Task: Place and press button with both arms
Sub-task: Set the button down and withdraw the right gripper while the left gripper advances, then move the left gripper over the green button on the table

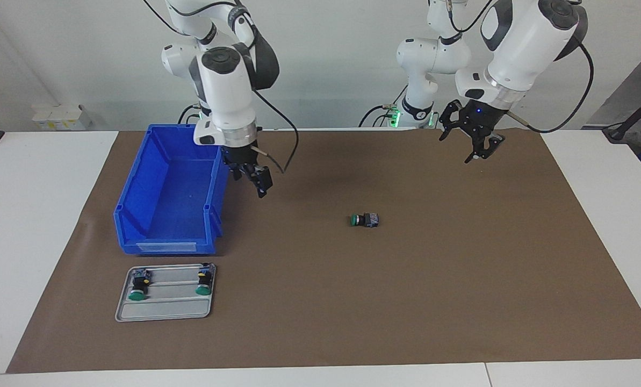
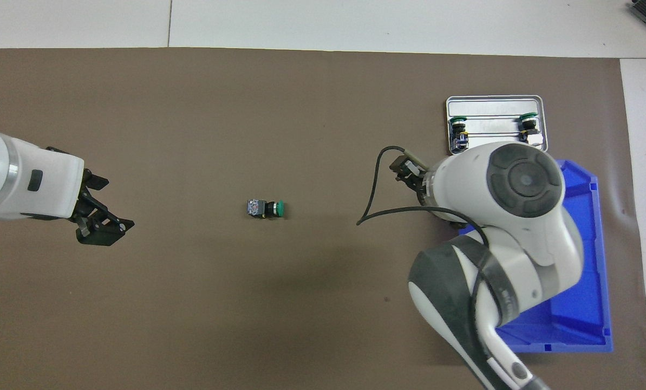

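Note:
One button (image 1: pixel 364 220) (image 2: pixel 266 208) lies on its side on the brown mat (image 1: pixel 406 301), about midway between the two arms, with its green cap pointing toward the right arm's end of the table. My left gripper (image 1: pixel 462 145) (image 2: pixel 106 232) hangs open and empty above the mat at the left arm's end, well apart from the button. My right gripper (image 1: pixel 258 185) (image 2: pixel 406 169) hangs over the mat beside the blue bin, with nothing seen in it; the right arm covers most of it in the overhead view.
A blue bin (image 1: pixel 170 199) (image 2: pixel 582 325) stands at the right arm's end. Farther from the robots than the bin, a grey tray (image 1: pixel 164 309) (image 2: pixel 495 103) holds two more green-capped buttons (image 1: pixel 137 285) (image 1: pixel 204 279).

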Controlling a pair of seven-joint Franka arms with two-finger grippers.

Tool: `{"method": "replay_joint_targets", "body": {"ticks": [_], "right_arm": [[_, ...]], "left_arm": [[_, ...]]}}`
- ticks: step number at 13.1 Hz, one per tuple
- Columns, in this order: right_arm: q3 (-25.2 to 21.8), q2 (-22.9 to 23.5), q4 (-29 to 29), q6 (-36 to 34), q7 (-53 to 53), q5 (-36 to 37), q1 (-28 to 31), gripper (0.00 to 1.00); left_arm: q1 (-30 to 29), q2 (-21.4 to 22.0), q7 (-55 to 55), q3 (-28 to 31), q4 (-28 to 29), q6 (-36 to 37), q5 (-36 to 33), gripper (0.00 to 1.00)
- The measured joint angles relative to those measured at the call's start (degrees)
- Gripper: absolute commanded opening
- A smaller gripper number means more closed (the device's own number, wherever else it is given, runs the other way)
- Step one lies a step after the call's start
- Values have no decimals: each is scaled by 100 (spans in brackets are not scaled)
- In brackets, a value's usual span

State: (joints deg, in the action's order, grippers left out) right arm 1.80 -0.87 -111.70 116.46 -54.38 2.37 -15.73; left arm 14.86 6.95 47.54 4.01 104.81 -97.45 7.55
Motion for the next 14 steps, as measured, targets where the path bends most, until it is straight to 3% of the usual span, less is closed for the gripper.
{"method": "replay_joint_targets", "body": {"ticks": [4, 7, 14], "right_arm": [[-29, -369, 110, -597, 2520, -26, 800, 100], [-42, -381, 580, -1096, 3781, -59, 1258, 100], [-43, 46, 1890, -2239, 4782, -75, 1611, 100]], "left_arm": [[116, 1, 166, -13, 1, -3, 0, 100], [136, 6, 633, -18, 159, -334, -1, 100], [632, -197, 984, -48, 876, -1405, -1, 99]]}}
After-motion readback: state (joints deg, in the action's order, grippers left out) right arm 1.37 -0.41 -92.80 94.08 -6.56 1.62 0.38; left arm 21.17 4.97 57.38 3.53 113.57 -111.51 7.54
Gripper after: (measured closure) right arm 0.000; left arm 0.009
